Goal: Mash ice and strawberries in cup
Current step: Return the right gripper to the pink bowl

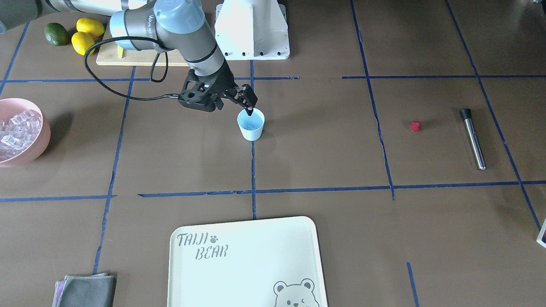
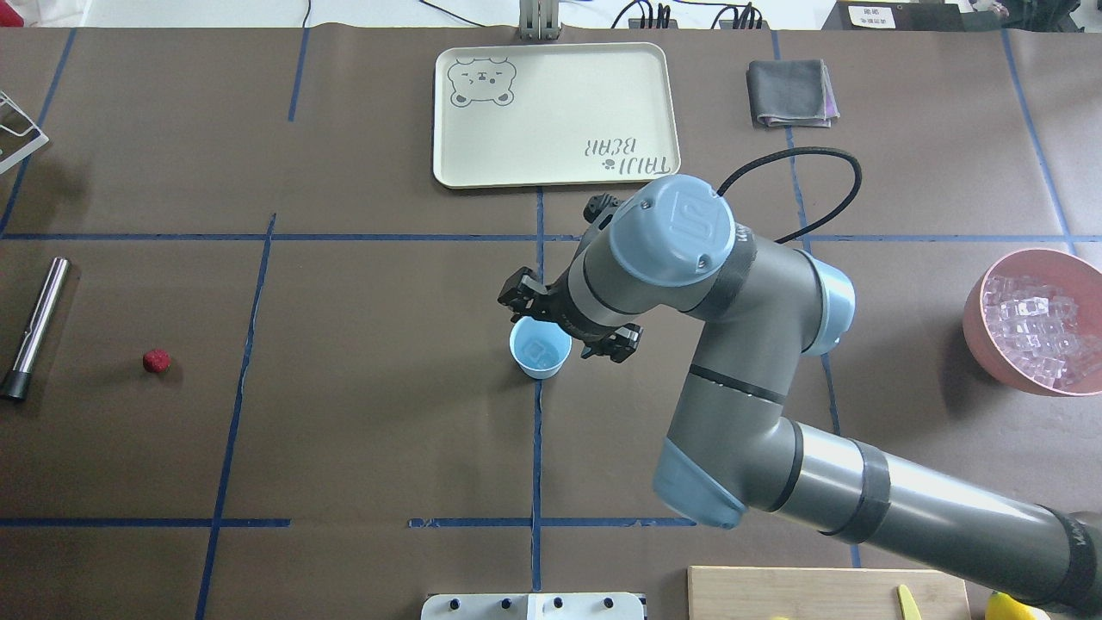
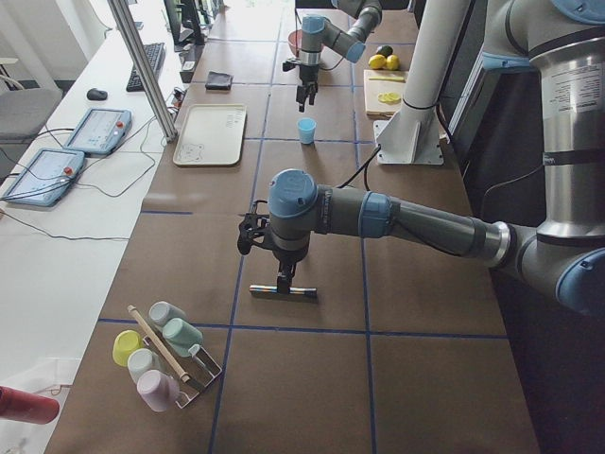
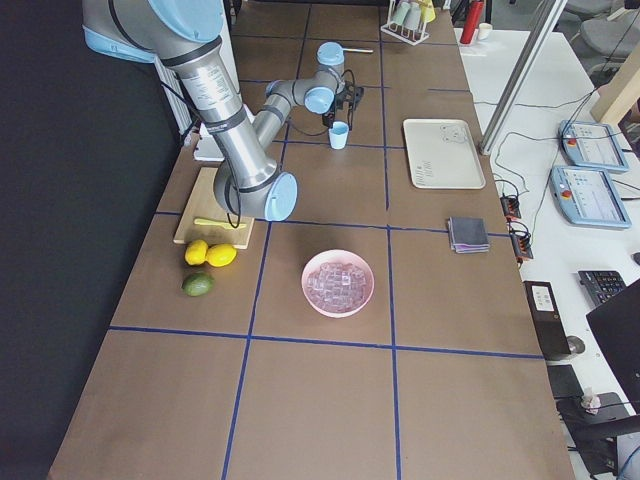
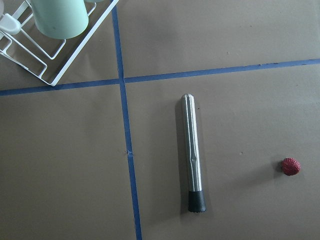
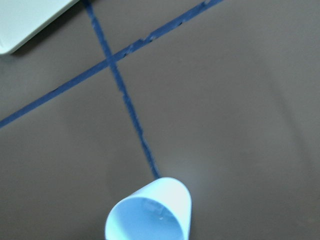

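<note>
— Where is my cup?
— Your small light-blue tapered plastic cup stands upright on the brown paper-covered worktop, right on a blue tape line. You can see one small clear ice cube lying in its bottom.
— And the right tool?
— The right tool has its fingertips a little above the cup's rim. Its fingers stand wide apart, and nothing is between them.
— The berry?
— Your small red bumpy strawberry lies on the worktop well to the robot's left of the cup. Farther from the cup, near the strawberry, lies the long steel muddler with a black end. The left tool hangs over that muddler. I cannot tell whether it is spread or closed.
— More ice?
— Well to the robot's right of the cup you have the round pink bowl, heaped with clear ice cubes. Beyond the cup, away from the robot, lies the cream rectangular tray with a bear print.
</note>
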